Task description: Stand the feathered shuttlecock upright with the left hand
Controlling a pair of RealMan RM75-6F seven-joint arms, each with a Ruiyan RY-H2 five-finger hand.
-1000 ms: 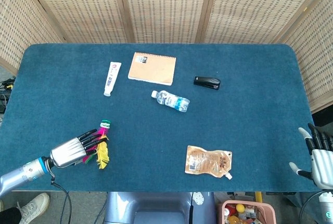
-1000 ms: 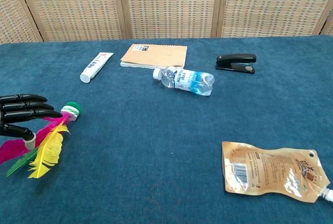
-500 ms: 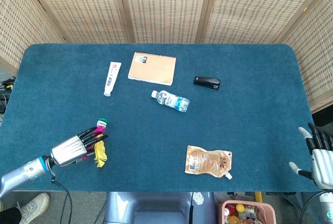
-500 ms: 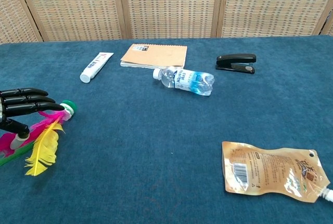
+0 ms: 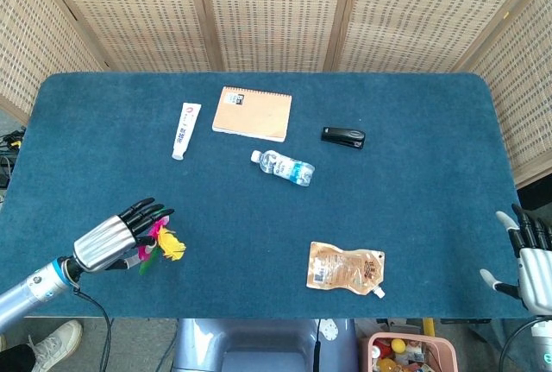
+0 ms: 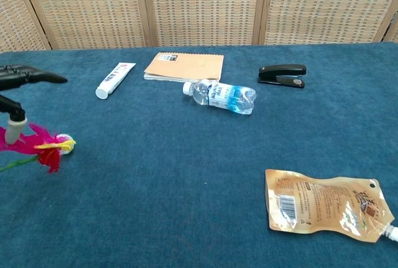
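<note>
The feathered shuttlecock [image 5: 161,243] [image 6: 45,146] is held tilted over the blue table [image 5: 414,173] near the front left, its pink, yellow and green feathers bunched. Its pale base [image 6: 64,145] points right in the chest view. My left hand [image 5: 116,236] is right beside it with fingers [image 6: 28,76] spread and raised above it. The thumb [image 6: 13,122] reaches down to the pink feathers, held in my grip. My right hand [image 5: 530,256] hangs off the table's front right corner, fingers apart and empty.
A toothpaste tube [image 5: 185,129], a tan notebook [image 5: 252,113], a water bottle [image 5: 283,167] on its side and a black stapler [image 5: 343,137] lie mid-table. A brown pouch [image 5: 345,268] lies near the front edge. Wicker screens stand behind.
My left hand rose, holding the shuttlecock. The shuttlecock swung from lying stretched out to a bunched, tilted pose and shifted slightly toward the front edge.
</note>
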